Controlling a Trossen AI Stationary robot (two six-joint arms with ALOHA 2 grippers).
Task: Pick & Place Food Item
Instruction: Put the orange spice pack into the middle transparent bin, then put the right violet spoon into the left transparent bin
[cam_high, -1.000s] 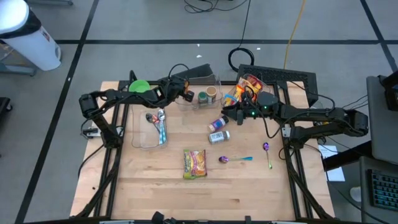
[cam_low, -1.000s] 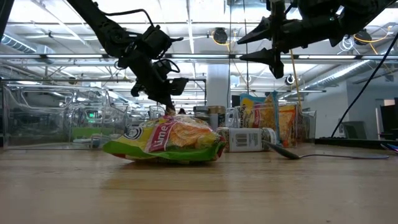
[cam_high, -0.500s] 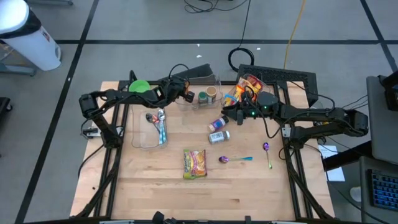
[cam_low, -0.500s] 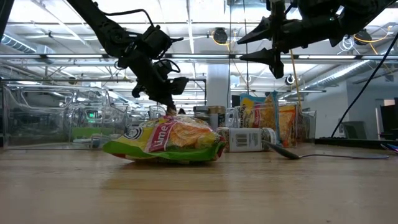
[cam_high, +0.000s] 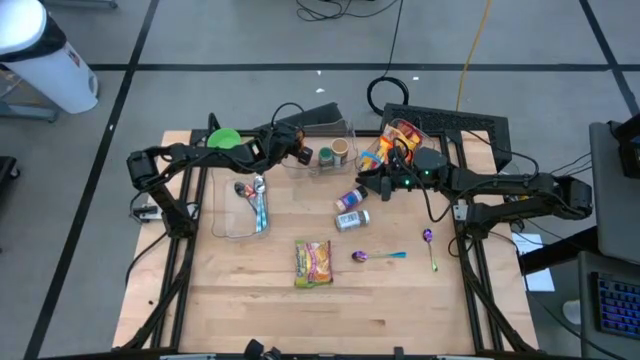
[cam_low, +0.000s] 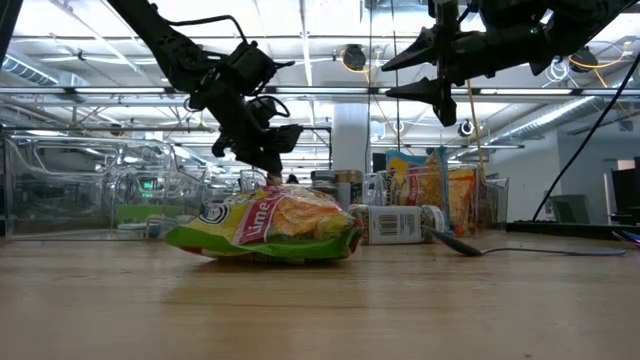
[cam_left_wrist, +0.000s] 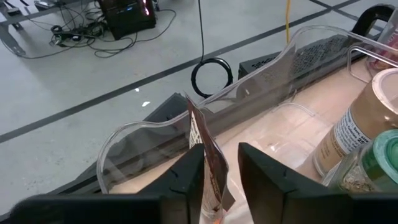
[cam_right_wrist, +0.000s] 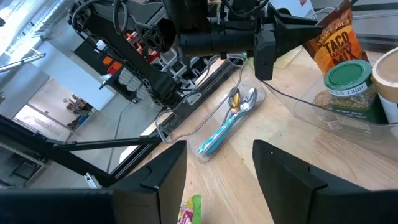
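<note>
A brown taco seasoning packet (cam_right_wrist: 336, 37) stands upright, edge-on, between the fingers of my left gripper (cam_left_wrist: 219, 152), inside the clear container (cam_left_wrist: 267, 74) at the table's far middle. My left gripper (cam_high: 298, 151) is open a little around it. A green-lidded jar (cam_high: 326, 156) and a tan-lidded jar (cam_high: 341, 150) stand in the same container. The packet's lower end is hidden. My right gripper (cam_high: 362, 183) hangs open and empty in the air right of centre, also seen in its own wrist view (cam_right_wrist: 214, 180). My left gripper's fingers stand on either side of the packet's upper part (cam_left_wrist: 202, 143), slanting down from the table's left. The packet lies close against one finger (cam_left_wrist: 186, 177) and a gap shows to the other. I cannot tell whether it touches.
A yellow-green snack bag (cam_high: 313, 262) lies near the table's front. Two small bottles (cam_high: 351, 208) lie at the centre, and purple spoons (cam_high: 378, 256) to the right. A clear tray with utensils (cam_high: 250, 205) sits at the left, and a bin of chip bags (cam_high: 395, 140) at the far right.
My left gripper has opened a little around the packet without moving away; the packet stays upright in the container.
</note>
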